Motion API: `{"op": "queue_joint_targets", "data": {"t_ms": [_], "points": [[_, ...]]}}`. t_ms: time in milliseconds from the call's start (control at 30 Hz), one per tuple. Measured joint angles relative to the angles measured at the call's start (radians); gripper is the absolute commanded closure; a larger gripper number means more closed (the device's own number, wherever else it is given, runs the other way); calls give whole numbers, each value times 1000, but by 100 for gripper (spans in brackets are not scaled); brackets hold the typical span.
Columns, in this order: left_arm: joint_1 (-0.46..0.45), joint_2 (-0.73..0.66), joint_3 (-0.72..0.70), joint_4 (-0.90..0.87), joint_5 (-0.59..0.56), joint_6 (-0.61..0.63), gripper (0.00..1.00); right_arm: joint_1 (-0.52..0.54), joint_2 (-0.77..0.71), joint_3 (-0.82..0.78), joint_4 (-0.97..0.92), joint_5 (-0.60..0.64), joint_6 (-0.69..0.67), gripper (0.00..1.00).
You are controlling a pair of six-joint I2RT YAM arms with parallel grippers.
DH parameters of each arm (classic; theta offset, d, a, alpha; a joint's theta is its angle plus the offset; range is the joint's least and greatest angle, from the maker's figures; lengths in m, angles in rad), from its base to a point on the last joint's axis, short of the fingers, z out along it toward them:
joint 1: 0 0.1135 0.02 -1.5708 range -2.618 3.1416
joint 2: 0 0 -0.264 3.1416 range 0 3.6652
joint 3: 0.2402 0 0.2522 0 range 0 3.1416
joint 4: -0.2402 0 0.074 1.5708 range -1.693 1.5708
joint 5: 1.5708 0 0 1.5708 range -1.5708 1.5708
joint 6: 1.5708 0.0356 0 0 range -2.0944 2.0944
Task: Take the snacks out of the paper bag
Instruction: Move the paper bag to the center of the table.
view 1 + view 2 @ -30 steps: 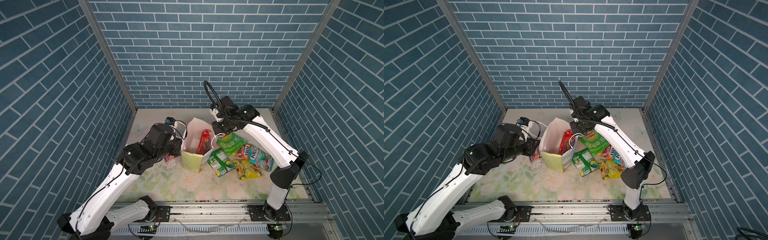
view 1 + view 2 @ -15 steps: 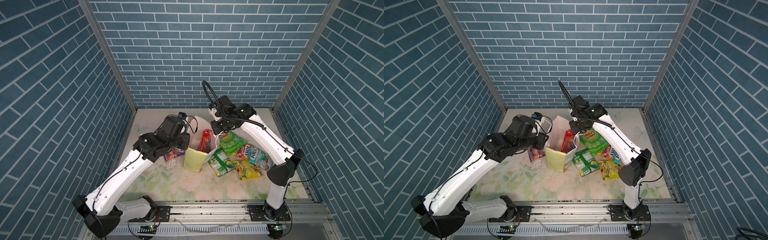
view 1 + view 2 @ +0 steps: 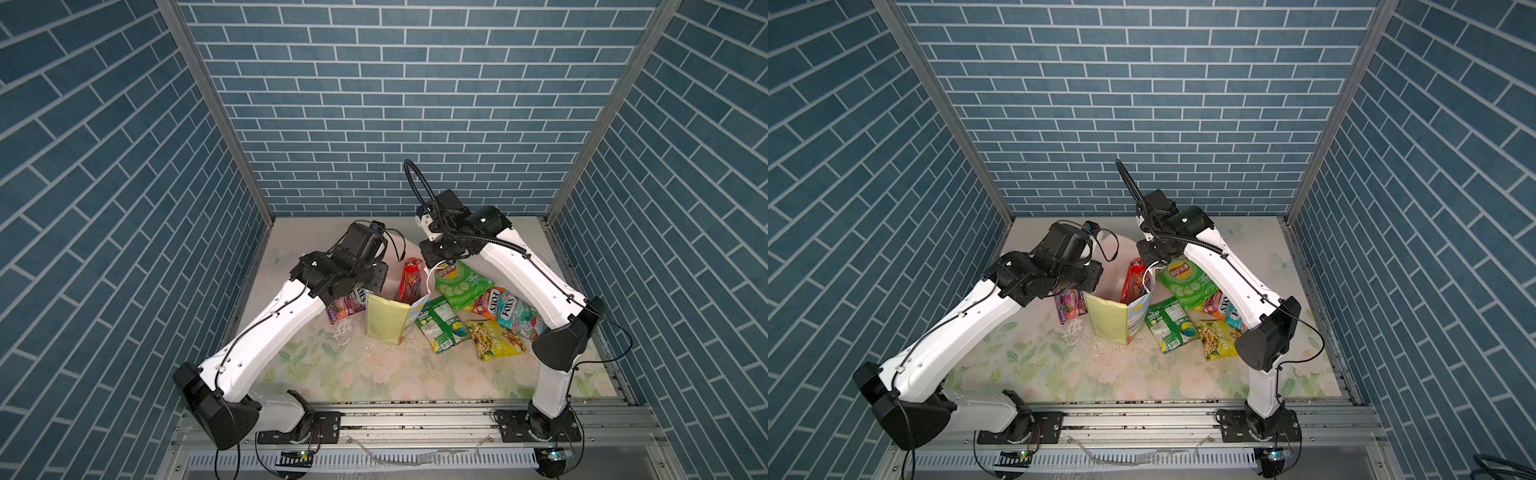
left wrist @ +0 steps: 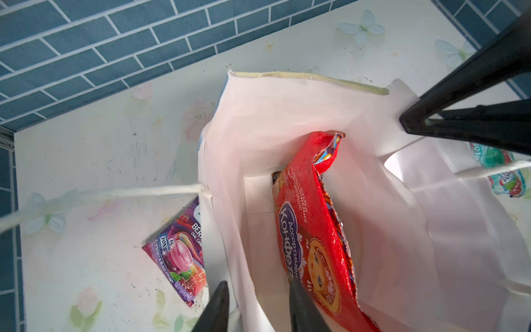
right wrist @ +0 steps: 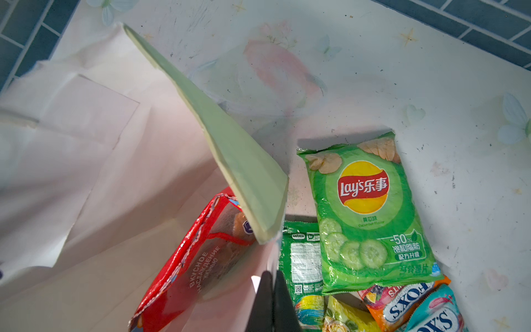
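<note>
Paper bag (image 3: 386, 320) upright, red cookie bag (image 3: 410, 284) inside.

Top cams high, facing down — wrist cams close over paper bag (image 4: 287, 109).

Robot lab test cell: three sides are closed in by blue brick-print wall panels (image 3: 374, 104) set betw. aluminium corner posts (image 3: 220, 124). A floral-print tabletop (image 3: 374, 374) is fitted inside. A left arm (image 3: 270, 332) and right arm (image 3: 523, 270) are bolted to an extruded aluminium rail (image 3: 415, 424) at the front, w/ a small circuit board (image 3: 297, 456) hung below.
</note>
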Motion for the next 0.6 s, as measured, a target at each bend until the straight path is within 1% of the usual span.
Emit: {"op": "queue_joint_targets", "data": {"t_ms": [400, 600], "points": [[2, -84, 0, 34, -25, 35, 61, 0, 9, 6, 1, -1, 0, 100], [11, -64, -3, 36, -20, 43, 60, 0, 18, 19, 0, -2, 0, 100]]}}
